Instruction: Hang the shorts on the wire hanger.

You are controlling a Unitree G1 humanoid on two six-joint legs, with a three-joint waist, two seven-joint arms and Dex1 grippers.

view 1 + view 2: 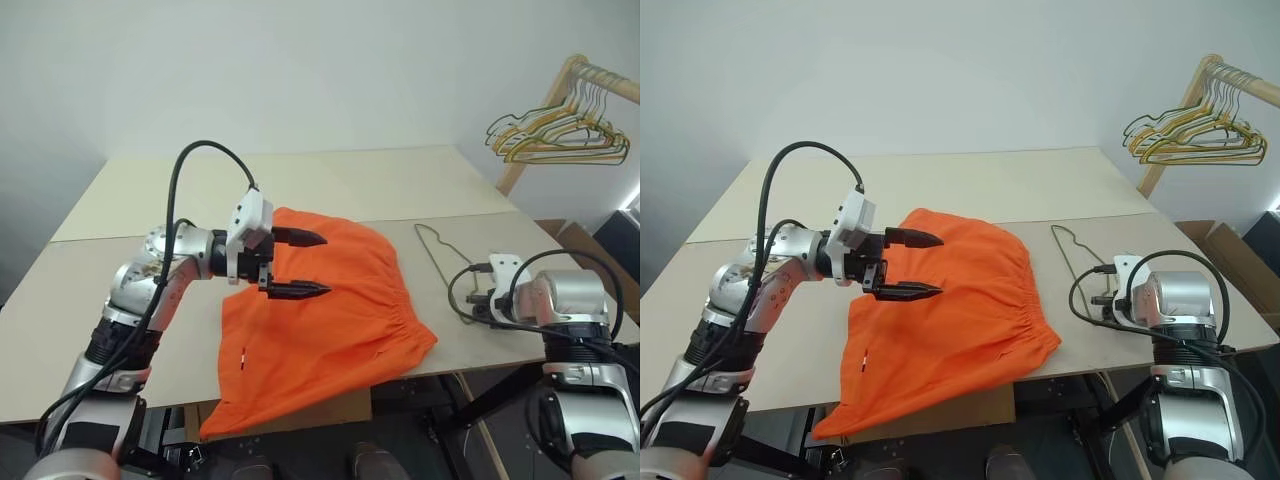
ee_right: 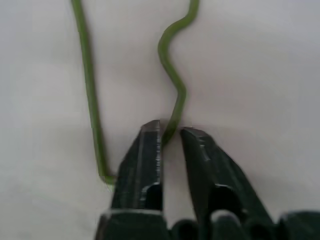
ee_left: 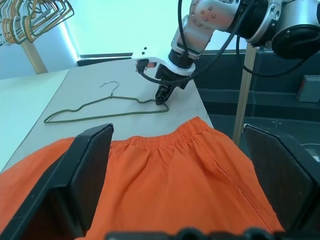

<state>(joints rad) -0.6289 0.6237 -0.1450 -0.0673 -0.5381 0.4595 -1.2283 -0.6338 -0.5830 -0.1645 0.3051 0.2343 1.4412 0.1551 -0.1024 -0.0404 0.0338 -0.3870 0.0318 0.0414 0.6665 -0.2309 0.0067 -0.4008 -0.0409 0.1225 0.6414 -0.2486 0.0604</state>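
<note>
No readable text, labels, brand marks, numbers or signs found in any view. Checked the shorts [image 1: 320, 320], the wire hanger [image 3: 100, 107] and the worktop [image 1: 330, 185]: all surfaces plain, nothing legible.

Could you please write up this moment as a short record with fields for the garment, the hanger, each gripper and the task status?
garment: the shorts, orange, lying flat on the table, one leg hanging over the near edge
hanger: the wire hanger, flat on the table beside the waistband
left gripper: open, hovering above the shorts, holding nothing
right gripper: slightly open around the wire hanger's wire at the table surface, not yet pinching it
background: bunched hangers on a wooden rack
task status: shorts not yet on the hanger
</note>
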